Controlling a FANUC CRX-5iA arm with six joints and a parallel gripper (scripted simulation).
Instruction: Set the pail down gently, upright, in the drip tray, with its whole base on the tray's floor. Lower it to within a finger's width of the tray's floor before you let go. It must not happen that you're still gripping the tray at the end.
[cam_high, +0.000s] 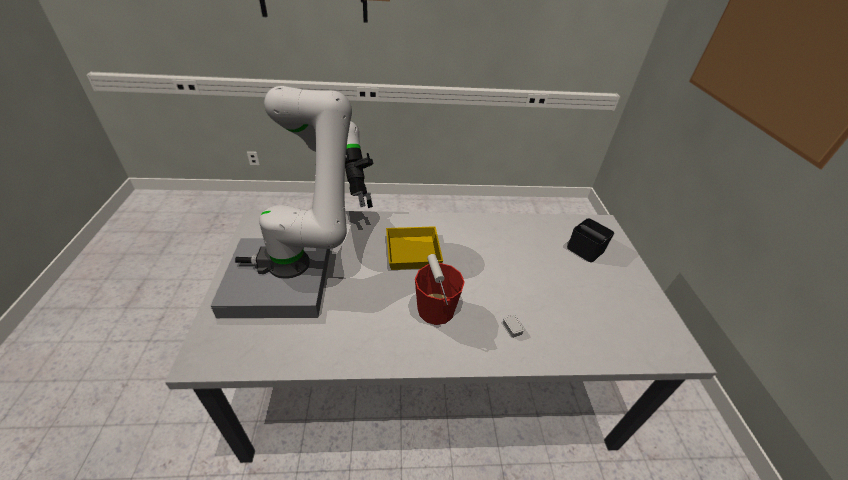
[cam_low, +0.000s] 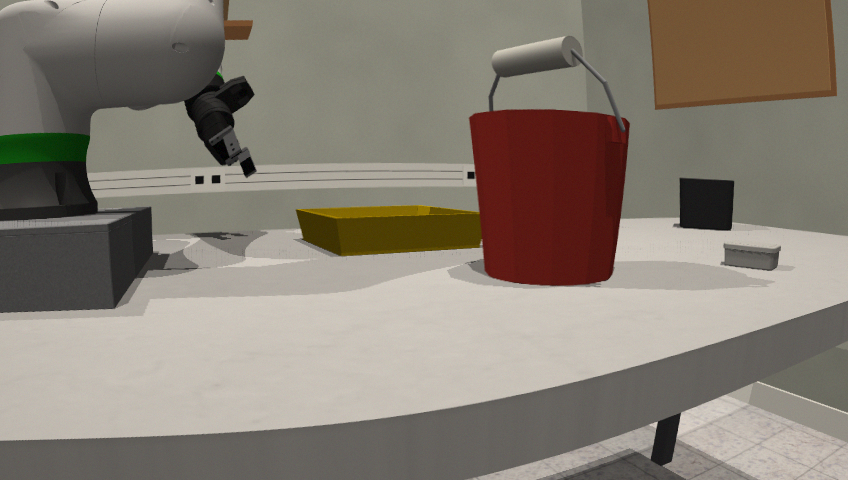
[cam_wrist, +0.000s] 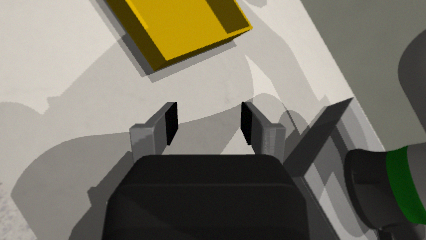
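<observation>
i find the red pail (cam_high: 437, 308) (cam_low: 550, 196) upright on the table, outside the tray, its white-gripped wire handle raised, something pale inside. as i see it from the top view, the yellow, rectangular, shallow drip tray (cam_high: 414, 249) (cam_low: 404, 234) (cam_wrist: 185, 30) lies flat at the pail's eleven o'clock.

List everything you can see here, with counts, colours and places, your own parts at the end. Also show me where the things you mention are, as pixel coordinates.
Round tapered pail with white-gripped wire handle (cam_high: 426, 300) (cam_low: 550, 196): one, red, upright on the table, outside the tray.
Shallow rectangular tray (cam_high: 414, 264) (cam_low: 410, 237) (cam_wrist: 192, 30): one, yellow, on the table beside the pail.
Small lidded box (cam_high: 512, 325) (cam_low: 751, 256): one, light grey, on the table.
Boxy block-like object (cam_high: 589, 240) (cam_low: 706, 204): one, black, far corner.
Rectangular board (cam_high: 779, 77) (cam_low: 740, 50): one, brown, on the wall.
Flat-topped table (cam_high: 380, 350) (cam_low: 297, 368) (cam_wrist: 50, 50): one, pale grey top, black legs.
Jointed arm (cam_high: 330, 166) (cam_low: 148, 53): one, white, on a dark grey plinth (cam_high: 267, 297) (cam_low: 53, 267).
Two-finger gripper (cam_high: 365, 201) (cam_low: 239, 161) (cam_wrist: 209, 115): one, black and grey, open, above the table.
</observation>
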